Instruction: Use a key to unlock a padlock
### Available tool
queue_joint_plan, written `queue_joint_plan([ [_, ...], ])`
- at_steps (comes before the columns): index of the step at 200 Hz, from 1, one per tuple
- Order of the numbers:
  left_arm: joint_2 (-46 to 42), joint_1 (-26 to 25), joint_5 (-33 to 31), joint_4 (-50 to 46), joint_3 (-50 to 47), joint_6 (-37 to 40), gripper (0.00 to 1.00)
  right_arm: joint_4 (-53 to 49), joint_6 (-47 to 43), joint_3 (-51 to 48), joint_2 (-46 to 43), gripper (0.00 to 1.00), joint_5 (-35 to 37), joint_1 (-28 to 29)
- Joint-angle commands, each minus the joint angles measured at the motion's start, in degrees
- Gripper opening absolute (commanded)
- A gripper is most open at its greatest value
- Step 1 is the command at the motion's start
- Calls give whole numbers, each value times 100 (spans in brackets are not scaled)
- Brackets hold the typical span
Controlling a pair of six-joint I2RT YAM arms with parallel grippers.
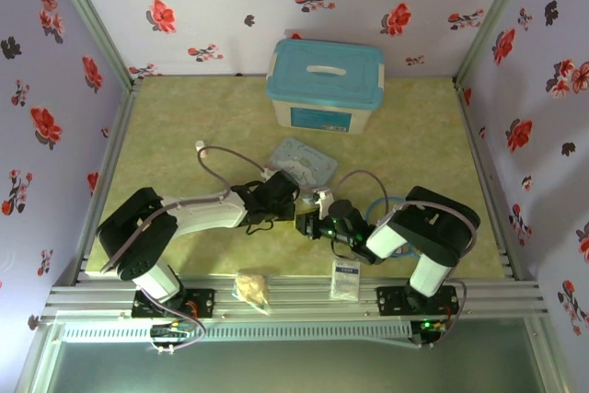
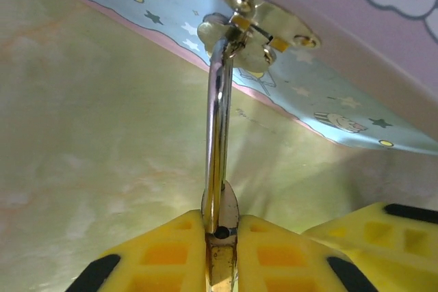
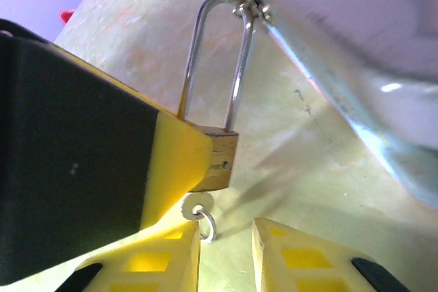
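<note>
1. The label on the blue-lidded bin (image 1: 324, 85), far behind the padlock (image 3: 219, 162), is too small to read.
2. The padlock hangs by its shackle from the hasp (image 2: 274, 22) of the pastel tin (image 2: 328, 114); the left gripper (image 2: 220, 227) clamps its brass body.
3. The key (image 3: 194, 207) pokes out beneath the padlock, and the right gripper (image 3: 226, 237) is just below with its jaws parted.
4. The key's blade is hidden.

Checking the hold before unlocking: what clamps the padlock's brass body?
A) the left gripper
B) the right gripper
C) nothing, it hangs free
A: the left gripper pinches the padlock between its yellow fingers, while the right gripper stands open nearby.
</note>
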Motion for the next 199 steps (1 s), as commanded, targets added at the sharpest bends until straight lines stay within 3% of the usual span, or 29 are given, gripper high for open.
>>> queue_joint_plan([
  [1,21,-19,-542,-869,263,400,13,-58,68,7,-177,27,276,-25],
  [70,451,-95,-923,-1662,718,711,19,-1261,324,334,-761,25,1529,-21],
  [90,660,-235,-1043,-1791,915,746,19,-1275,311,301,-801,24,1629,-20],
  [140,1218,-738,-2100,-2962,1752,765,20,-1229,444,240,-679,24,1624,-21],
  [199,1366,-1031,-1937,-3079,1952,605,30,-1183,428,299,-504,24,1647,-16],
])
